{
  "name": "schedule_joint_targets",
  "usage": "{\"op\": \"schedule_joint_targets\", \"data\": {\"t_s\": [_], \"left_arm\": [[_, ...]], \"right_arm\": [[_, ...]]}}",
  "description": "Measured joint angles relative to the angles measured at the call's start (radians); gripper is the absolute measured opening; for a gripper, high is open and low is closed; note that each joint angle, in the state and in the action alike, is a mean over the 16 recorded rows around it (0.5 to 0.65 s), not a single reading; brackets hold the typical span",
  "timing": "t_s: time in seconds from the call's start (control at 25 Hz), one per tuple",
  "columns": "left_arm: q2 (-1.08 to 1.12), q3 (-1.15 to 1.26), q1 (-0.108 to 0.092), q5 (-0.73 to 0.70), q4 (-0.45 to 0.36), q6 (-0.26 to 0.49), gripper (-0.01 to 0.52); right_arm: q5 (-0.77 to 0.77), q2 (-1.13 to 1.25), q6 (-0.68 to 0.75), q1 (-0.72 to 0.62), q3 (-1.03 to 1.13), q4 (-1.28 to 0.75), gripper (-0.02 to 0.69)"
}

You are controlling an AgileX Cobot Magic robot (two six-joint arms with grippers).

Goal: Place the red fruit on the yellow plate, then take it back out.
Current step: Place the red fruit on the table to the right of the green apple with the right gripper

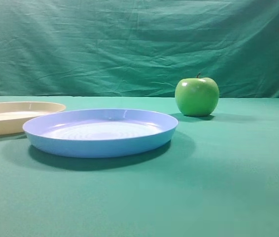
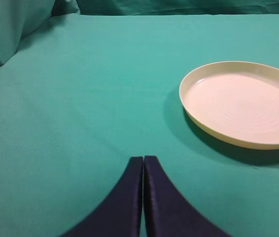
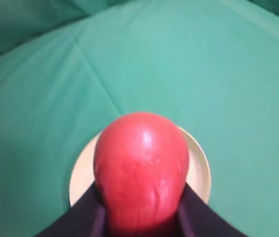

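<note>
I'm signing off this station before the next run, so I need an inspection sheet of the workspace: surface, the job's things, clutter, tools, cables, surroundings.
Surface: green cloth-covered table, smooth, no spills seen.
Job's things: rounded red fruit held above the pale cream-yellow round plastic plate; the plate holds nothing in the left wrist view.
Clutter: light blue round plastic plate beside the yellow one; shiny green apple with a stem standing behind it.
Tools: left tool shut, holding nothing, over bare cloth; right tool shut on the red fruit.
Cables: nothing seen.
Surroundings: wrinkled green cloth backdrop.
</note>
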Motion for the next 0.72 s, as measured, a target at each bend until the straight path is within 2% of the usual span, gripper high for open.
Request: {"op": "schedule_joint_targets", "data": {"t_s": [0.24,0.72], "left_arm": [[0.0,0.0,0.0,0.0,0.0,0.0,0.0],[0.0,0.0,0.0,0.0,0.0,0.0,0.0]], "right_arm": [[-0.045,-0.178,0.113,-0.022,0.185,-0.111,0.194],[-0.265,-0.556,0.184,-0.093,0.645,-0.153,0.194]]}}
